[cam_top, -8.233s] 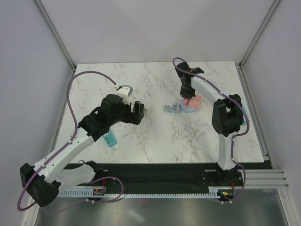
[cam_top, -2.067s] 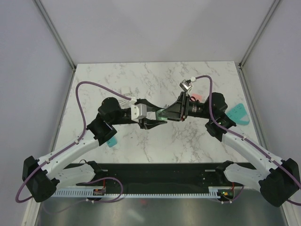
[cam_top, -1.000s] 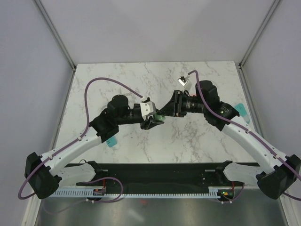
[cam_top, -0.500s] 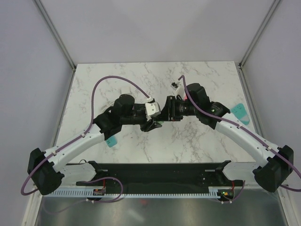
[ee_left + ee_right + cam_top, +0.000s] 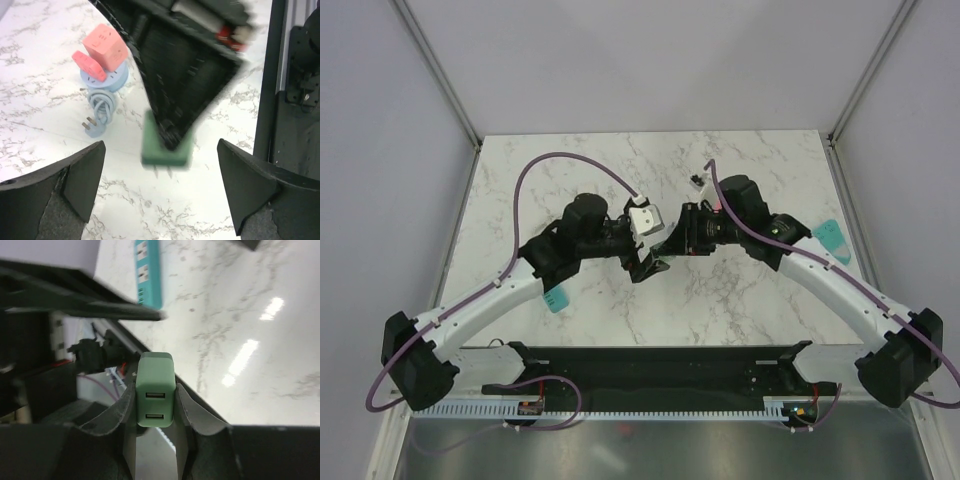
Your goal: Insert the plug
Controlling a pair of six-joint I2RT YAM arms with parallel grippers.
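Note:
My right gripper (image 5: 155, 395) is shut on a green USB charger plug (image 5: 155, 375), its two USB ports facing the camera. In the left wrist view the plug (image 5: 165, 150) hangs blurred with two metal prongs pointing down, above the marble table, level with my left gripper's (image 5: 161, 167) wide-open, empty fingers. In the top view the left gripper (image 5: 642, 262) and right gripper (image 5: 672, 243) meet nose to nose at mid-table. A teal power strip (image 5: 148, 270) lies flat on the table; in the top view it (image 5: 556, 299) is partly under the left arm.
A pink cube adapter (image 5: 105, 46), a pink plug (image 5: 87, 65), a light blue round base (image 5: 107, 80) and a coiled blue cable (image 5: 100, 106) lie together at the back right. Another teal piece (image 5: 832, 238) lies near the right edge. The black base rail (image 5: 280, 100) runs along the near edge.
Over the last second both grippers have drawn closer at mid-table, and the left wrist has shifted right and slightly back. The right gripper still holds the green plug.

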